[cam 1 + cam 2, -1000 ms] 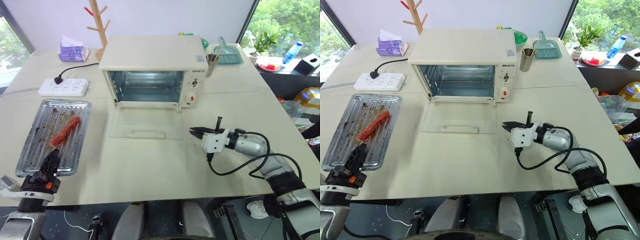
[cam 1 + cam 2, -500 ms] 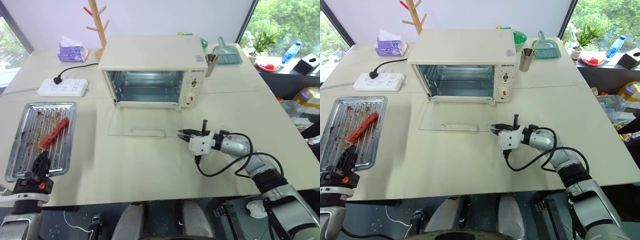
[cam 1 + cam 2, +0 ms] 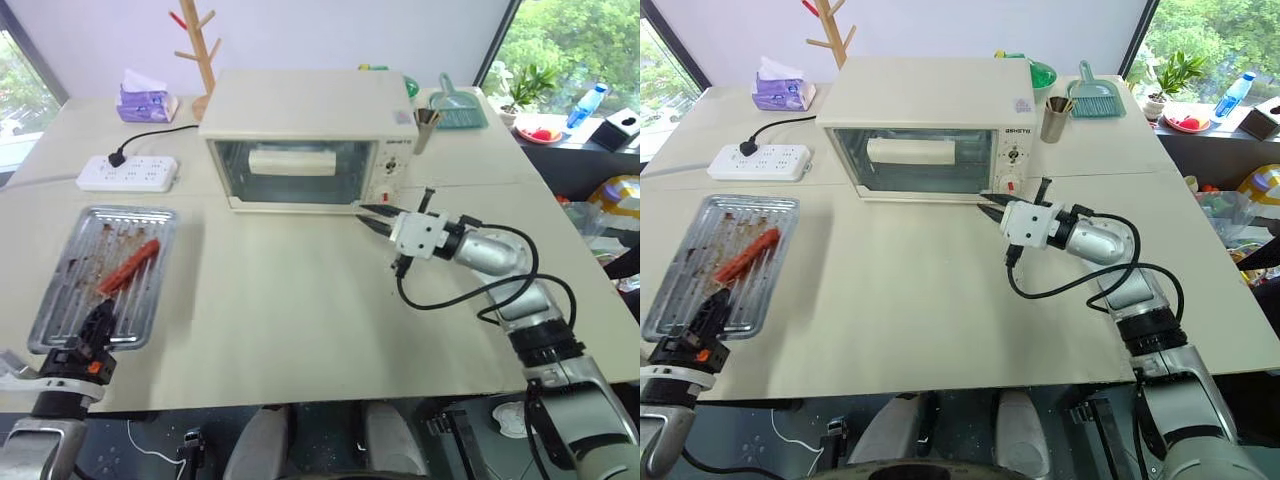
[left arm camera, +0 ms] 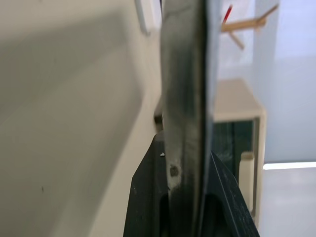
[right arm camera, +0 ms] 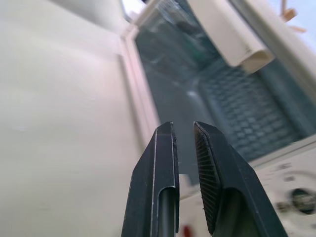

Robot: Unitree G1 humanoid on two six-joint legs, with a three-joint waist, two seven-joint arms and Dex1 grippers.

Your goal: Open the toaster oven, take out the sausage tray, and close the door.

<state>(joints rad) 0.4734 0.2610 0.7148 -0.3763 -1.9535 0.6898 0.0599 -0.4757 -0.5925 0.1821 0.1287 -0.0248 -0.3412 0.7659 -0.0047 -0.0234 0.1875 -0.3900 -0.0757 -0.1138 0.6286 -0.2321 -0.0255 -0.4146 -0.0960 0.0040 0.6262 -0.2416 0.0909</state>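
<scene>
The cream-white toaster oven (image 3: 305,105) stands at the back middle of the table. Its glass door (image 3: 300,180) is upright and closed, with the bar handle (image 3: 291,161) near its top. My right gripper (image 3: 368,213) hovers level at the door's lower right corner, below the knobs, slightly open with nothing between its fingers (image 5: 165,148). The sausage tray (image 3: 75,290) lies on the table at the left with a red-orange sausage (image 3: 130,265) on it. My left gripper (image 3: 100,325) is shut on the tray's near rim (image 4: 187,74).
A white power strip (image 3: 128,172) and its black cord lie behind the tray. A tissue box (image 3: 146,100) and a wooden mug tree (image 3: 200,50) stand at the back left. A metal cup (image 3: 424,128) and a teal dustpan (image 3: 458,105) sit right of the oven.
The door has swung from lying flat and open to upright and shut. My right gripper rose and moved in to the oven's lower right front, and its fingers parted a little.
</scene>
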